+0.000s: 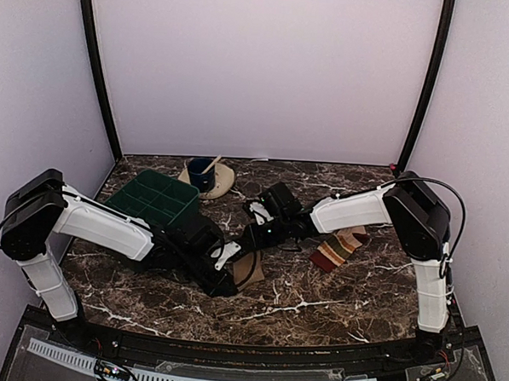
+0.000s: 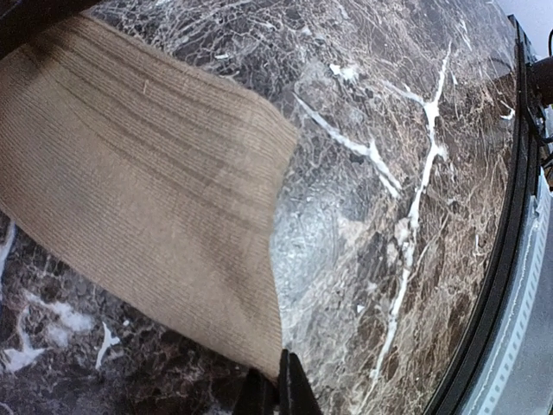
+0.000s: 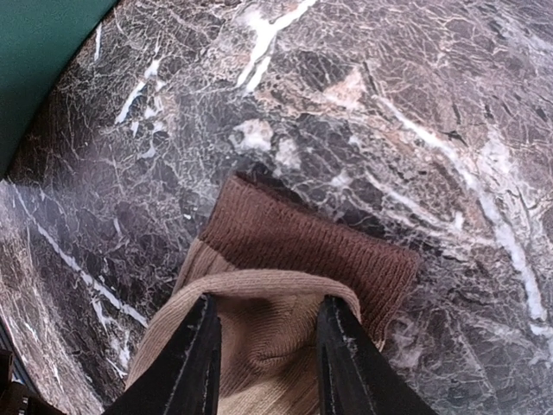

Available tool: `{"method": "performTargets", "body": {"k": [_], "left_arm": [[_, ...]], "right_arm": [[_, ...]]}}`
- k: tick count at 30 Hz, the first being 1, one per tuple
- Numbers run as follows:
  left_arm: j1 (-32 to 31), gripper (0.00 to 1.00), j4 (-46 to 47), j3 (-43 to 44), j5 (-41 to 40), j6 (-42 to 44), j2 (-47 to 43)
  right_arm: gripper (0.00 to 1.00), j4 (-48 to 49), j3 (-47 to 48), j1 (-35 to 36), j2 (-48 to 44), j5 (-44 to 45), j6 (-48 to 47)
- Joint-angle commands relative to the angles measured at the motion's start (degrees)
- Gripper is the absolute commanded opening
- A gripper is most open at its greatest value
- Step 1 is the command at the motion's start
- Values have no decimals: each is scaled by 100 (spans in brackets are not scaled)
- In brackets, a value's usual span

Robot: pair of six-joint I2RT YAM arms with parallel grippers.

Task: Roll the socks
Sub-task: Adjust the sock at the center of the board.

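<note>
Your tan sock (image 1: 252, 269) lies at the middle of the table (image 1: 334, 306), just in front of the near corner of the green tray (image 1: 156, 198), and both arms meet over it. It is thin ribbed knit, light and limp. Expect it to sag, stretch and fold wherever nothing supports it, and expect a roll to spring loose unless something pins it. In the right wrist view a darker brown end lies flat on the marble beyond a fold of tan cloth.

Your right gripper (image 3: 268, 300) has its fingers part-way in and standing apart inside that loose tan fold, so it does not read as clamped on the sock. Your left gripper (image 2: 278, 393) has its fingers drawn together at the corner of the ribbed end, apparently pinching the hem. The left looks like a sound hold, since a hem or a doubled fold should give more bite than a single layer, which would likely slide out.

The striped sock (image 1: 337, 246) lies flat to the right, well apart from the tan one, and neither gripper touches it.

You have open marble on the near side, between the tan sock and the black rail (image 2: 497, 285) along the table's near edge. To the far left the tray is near, with a blue cup (image 1: 202, 172) beyond it. The two wrists sit close together, so the tightest clearance is probably between them.
</note>
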Motion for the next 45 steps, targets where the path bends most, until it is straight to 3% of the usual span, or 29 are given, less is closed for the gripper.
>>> {"method": "performTargets", "body": {"k": [1,7,12,17,23,29,45], "left_arm": [[-30,0,-534,67,513,98,-29],[-30,12,-704,63,318,32,-1],[-30,37,-769,74,-195,-29,-320],[4,46,-890,174,-718,-51,-581],[14,47,-684,149,-1285,-109,-1040],[14,45,32,-130,-1221,-87,-1484],[-102,24,1283,-420,-456,-351,-1048]], "right_arm": [[35,-95,-169,-31,137,91,-1],[35,-158,-205,-9,107,141,-19],[36,-244,-185,38,47,198,-55],[39,-293,-181,71,2,191,-64],[46,-240,-283,111,-167,158,-30],[50,-55,-434,113,-468,-3,14],[53,957,-978,48,-996,-790,422]]}}
